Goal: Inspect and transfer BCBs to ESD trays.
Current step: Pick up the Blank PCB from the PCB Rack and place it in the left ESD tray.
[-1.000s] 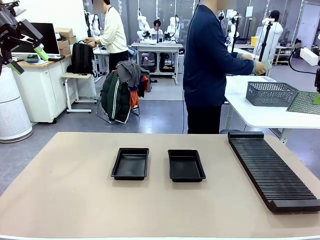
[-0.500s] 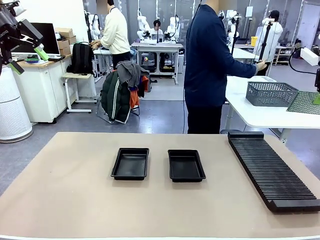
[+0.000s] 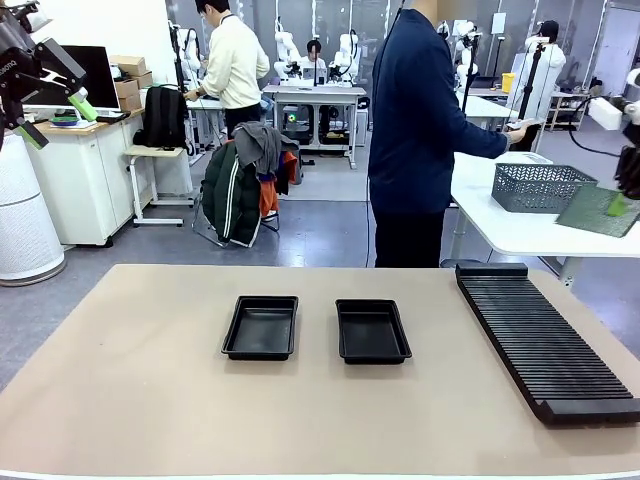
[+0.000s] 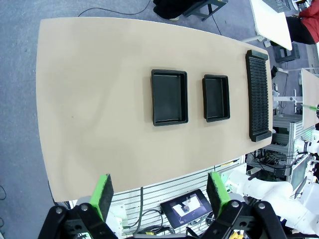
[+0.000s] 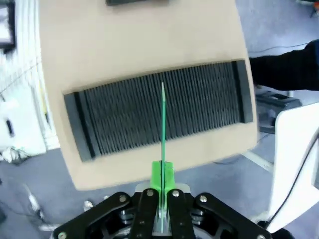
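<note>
While your left gripper (image 3: 55,118) hangs high off the table's left side, its fingers are spread wide with nothing between them; the left wrist view looks down between both green pads (image 4: 104,194) at the whole table (image 4: 99,99). Your right gripper (image 3: 618,203) is up at the far right, clamped tight on 1 of the BCBs (image 3: 585,212), which is held tilted in the air. In the right wrist view that board (image 5: 162,119) shows edge-on, a thin green line over the black slotted rack (image 5: 114,119). The 2 ESD trays (image 3: 261,327) (image 3: 372,331) sit side by side mid-table, well apart from the board. A person (image 3: 415,130) stands at the far side.
</note>
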